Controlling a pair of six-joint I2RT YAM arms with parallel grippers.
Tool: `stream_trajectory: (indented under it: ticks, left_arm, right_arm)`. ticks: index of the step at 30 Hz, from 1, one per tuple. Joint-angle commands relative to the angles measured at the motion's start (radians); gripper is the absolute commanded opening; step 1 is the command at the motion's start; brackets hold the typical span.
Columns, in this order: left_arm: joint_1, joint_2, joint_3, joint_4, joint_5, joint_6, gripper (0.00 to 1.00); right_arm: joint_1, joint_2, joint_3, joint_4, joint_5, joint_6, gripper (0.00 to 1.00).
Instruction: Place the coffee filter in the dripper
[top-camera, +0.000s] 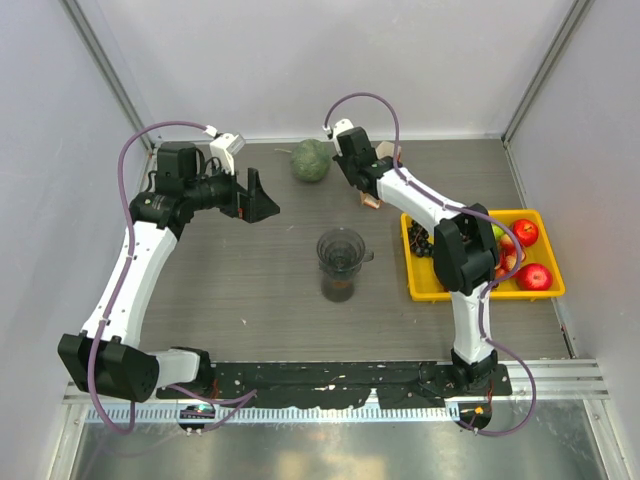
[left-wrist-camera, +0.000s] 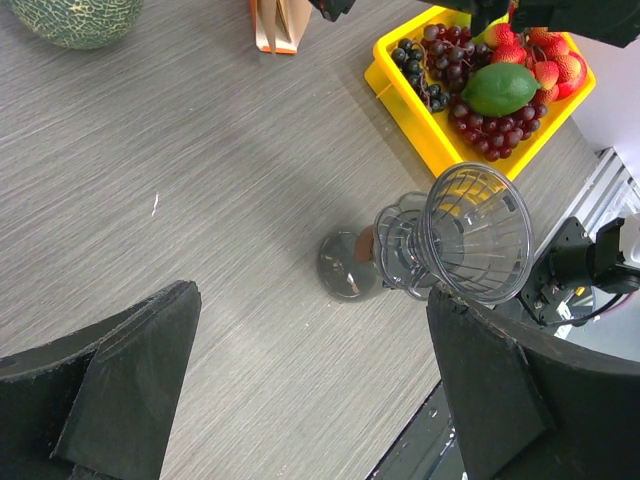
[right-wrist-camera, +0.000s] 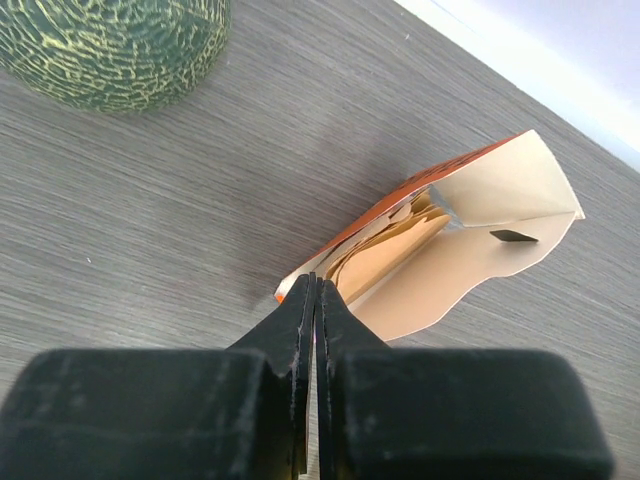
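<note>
The dripper (top-camera: 341, 248) is a smoky see-through cone resting on a glass jug (top-camera: 338, 285) at the table's middle. It also shows in the left wrist view (left-wrist-camera: 478, 232), tipped toward the camera, with nothing in it. The white-orange pack of brown filters (right-wrist-camera: 450, 240) lies open at the back (top-camera: 372, 198). My right gripper (right-wrist-camera: 315, 282) is shut at the pack's near corner, with a thin paper edge, the coffee filter (right-wrist-camera: 385, 262), between its tips. My left gripper (left-wrist-camera: 310, 300) is open and empty, held above the table left of the dripper (top-camera: 262, 205).
A green netted melon (top-camera: 311, 160) sits at the back, left of the pack. A yellow tray (top-camera: 415, 290) with apples, grapes and a lime stands right of the dripper. Grey walls close in the table's back and sides.
</note>
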Motion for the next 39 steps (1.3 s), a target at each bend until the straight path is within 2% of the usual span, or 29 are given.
stream_trajectory:
  ticks: [1, 15, 25, 31, 34, 39]
  left_arm:
    - [0.005, 0.0, 0.01, 0.038, 0.028, -0.01, 1.0]
    - [0.005, 0.021, 0.02, 0.071, 0.005, -0.037, 1.0]
    - [0.005, 0.075, 0.083, 0.105, 0.037, -0.054, 1.0]
    - [0.005, 0.084, 0.102, 0.165, 0.051, -0.074, 0.99]
    - [-0.008, 0.089, 0.128, 0.203, 0.008, -0.076, 0.99]
    - [-0.086, 0.064, 0.138, 0.314, -0.156, -0.033, 1.0]
  right_arm:
    - [0.006, -0.08, 0.023, 0.002, -0.022, 0.03, 0.05]
    - [0.005, -0.177, 0.015, -0.024, -0.085, 0.094, 0.05]
    - [0.005, -0.304, 0.026, -0.06, -0.229, 0.119, 0.05]
    - [0.001, -0.349, 0.062, -0.067, -0.249, 0.2, 0.05]
    - [0.0, -0.361, 0.095, -0.07, -0.248, 0.272, 0.05]
    - [-0.005, -0.38, 0.131, -0.061, -0.269, 0.44, 0.05]
